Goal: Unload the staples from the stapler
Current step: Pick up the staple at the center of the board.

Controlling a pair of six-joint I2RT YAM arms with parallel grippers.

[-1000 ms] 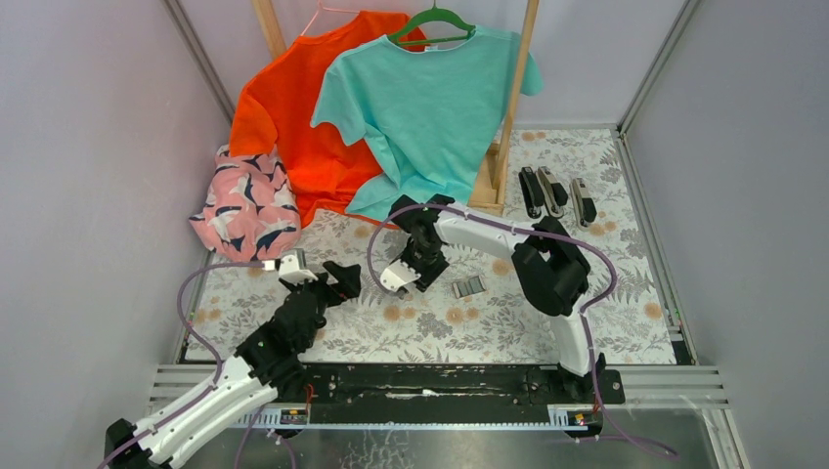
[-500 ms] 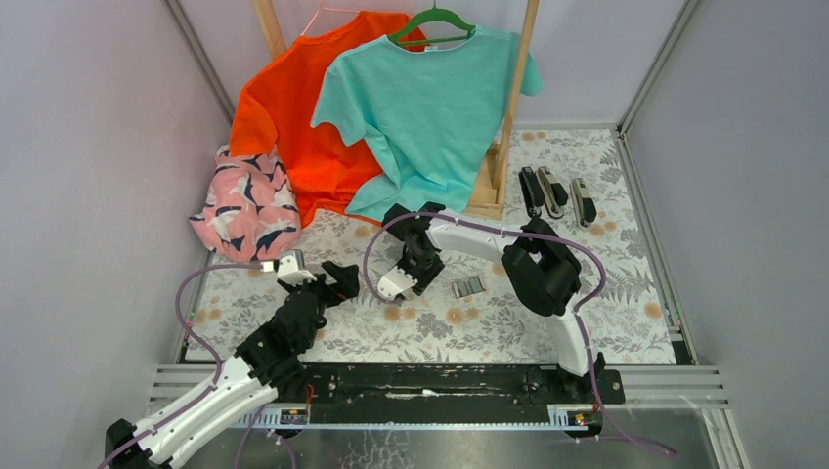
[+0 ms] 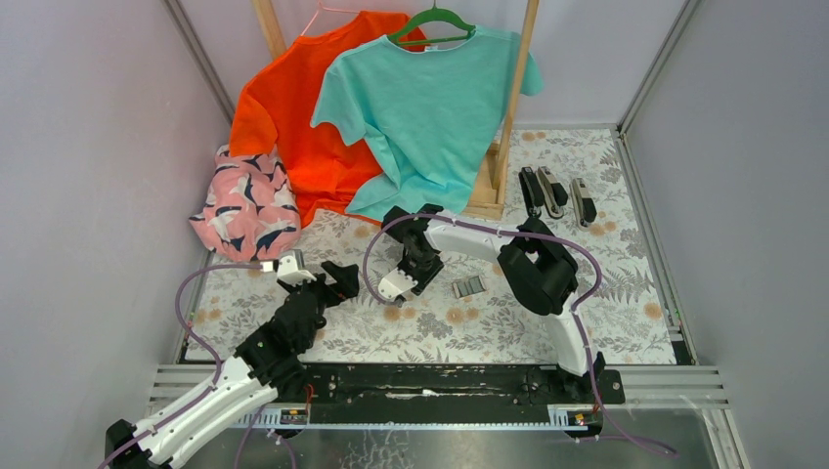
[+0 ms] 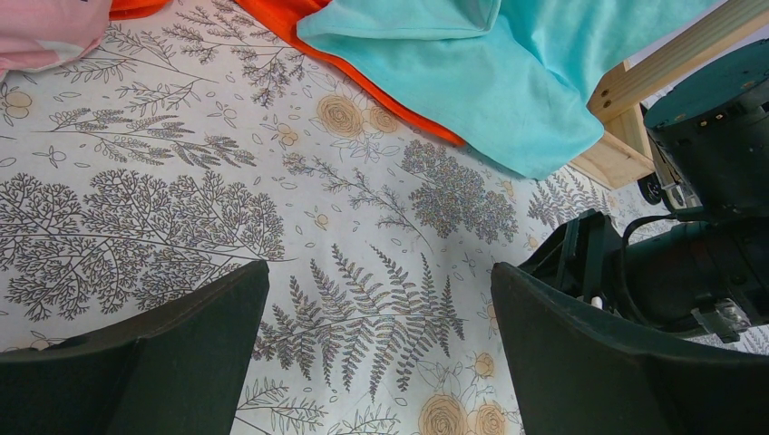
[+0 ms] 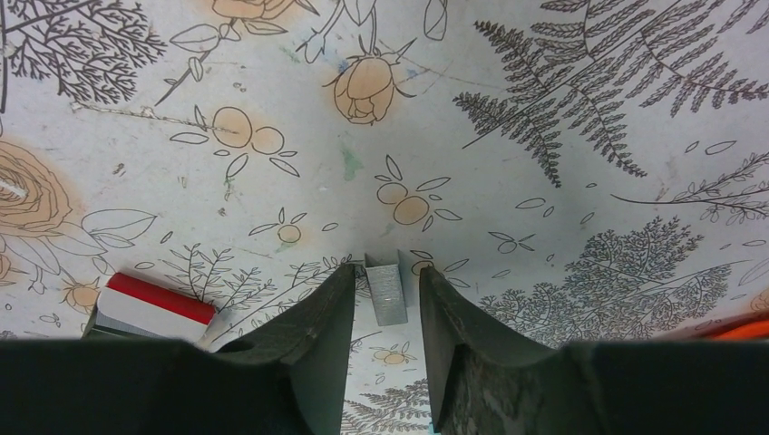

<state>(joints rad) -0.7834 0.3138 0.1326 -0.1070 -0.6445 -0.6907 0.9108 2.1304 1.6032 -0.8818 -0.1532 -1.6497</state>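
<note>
Quick read of where you're at; the floral tabletop point(image 3: 626, 313) has the teal T-shirt point(image 3: 420, 107) and orange T-shirt point(image 3: 283, 127) hanging over its far edge, nothing to do with the job.

Your left gripper point(image 4: 379, 272) sits near the left edge with its fingers spread wide and only cloth between them, so it's idle; your right gripper point(image 5: 387, 269) is the busy one, down low around the middle of the tabletop.

Three black staplers point(image 3: 552, 192) are lined up in the far right corner, well apart from both arms; can't tell from here whether any are still loaded.

A little red-and-white box point(image 5: 150, 308) lies just to one side of the right fingers; ignore it.

Now the actual thing: one staple strip point(image 5: 390, 294) lies flat on the cloth right between the right fingers point(image 5: 317, 317), which stand narrowly apart either side of it; I see a sliver of gap on both sides, so not clamped yet. A couple more loose strips point(image 3: 469, 286) sit nearby near the middle of the tabletop.

So I'd call this the pick-up of a strip that's already out; for the next move you'd want to pinch squarely across its long sides with the tips right down at the cloth, since it's thin and flat and could easily skid or snap; then lift straight up.
</note>
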